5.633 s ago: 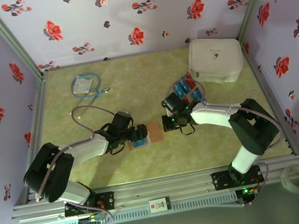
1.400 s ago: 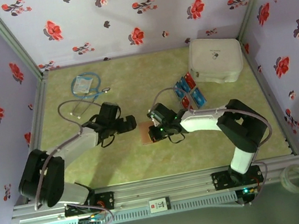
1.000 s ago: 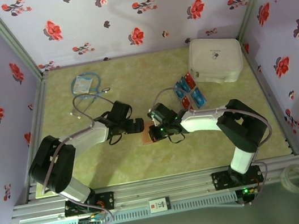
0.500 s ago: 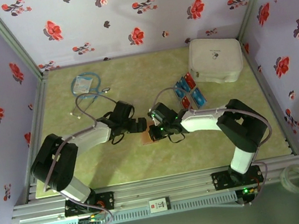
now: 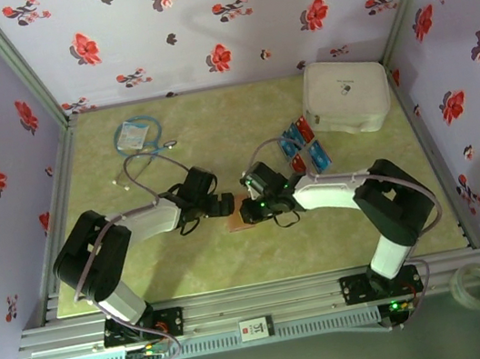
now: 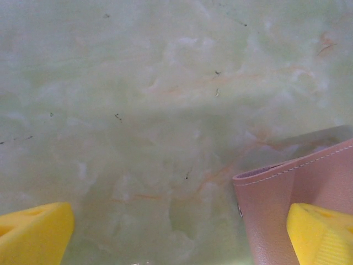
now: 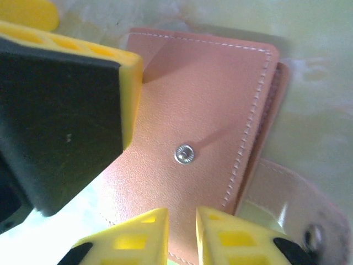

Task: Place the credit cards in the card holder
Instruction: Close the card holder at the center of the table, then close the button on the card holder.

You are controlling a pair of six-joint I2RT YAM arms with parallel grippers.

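The brown card holder [image 5: 235,219] lies folded shut at the table's middle, its snap stud facing up [image 7: 185,154]. My left gripper [image 5: 221,205] stands open at the holder's left edge. One of its yellow fingertips [image 6: 322,234] hovers over the leather [image 6: 292,190], the other over bare table. My right gripper [image 5: 247,207] sits over the holder's right side. Its fingertips [image 7: 138,238] stand a narrow gap apart above the leather, with nothing between them [image 7: 182,238]. Red and blue credit cards [image 5: 303,147] lie in a cluster to the right, beside the white case.
A big white rounded case [image 5: 346,95] stands at the back right. A blue-and-white packet with a stethoscope [image 5: 134,134] lies at the back left. The left gripper's black and yellow finger [image 7: 60,116] crowds the right wrist view. Flowered walls enclose the table.
The left gripper has slid right until it reaches the holder's left edge. The right gripper's fingertips, pressed together before, have parted a little.
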